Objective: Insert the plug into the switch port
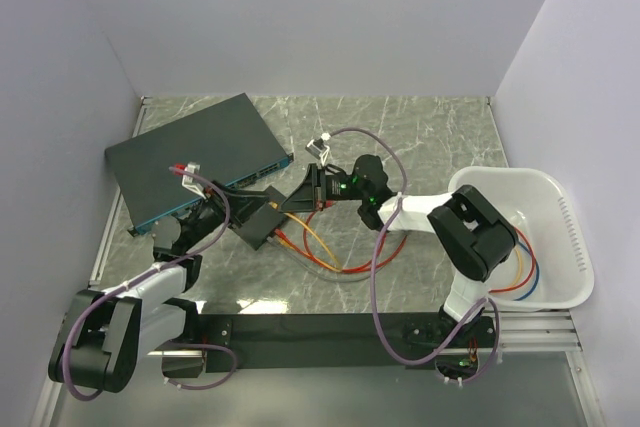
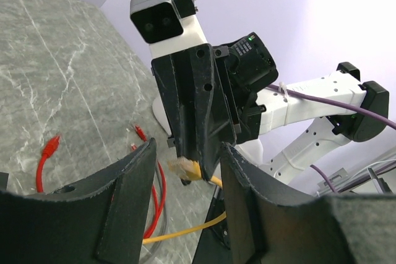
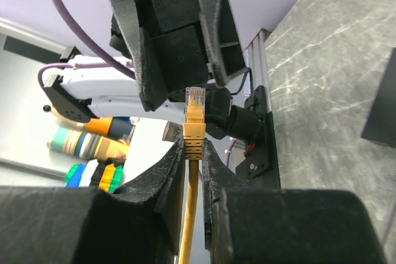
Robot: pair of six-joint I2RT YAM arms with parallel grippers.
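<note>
Where the right gripper (image 3: 193,153) pinches tight on the ribbed yellow boot (image 3: 195,125), the clear plug (image 3: 195,98) stands proud of its fingertips, yellow cable (image 3: 187,227) trailing back between them. Plug points between the parted fingers of the left gripper (image 2: 189,153), close by the small black box (image 1: 266,225); those fingers do not grip the box, its switch port too small to make out. Red cable (image 2: 43,160) loops on marble table (image 1: 420,137) alongside.
</note>
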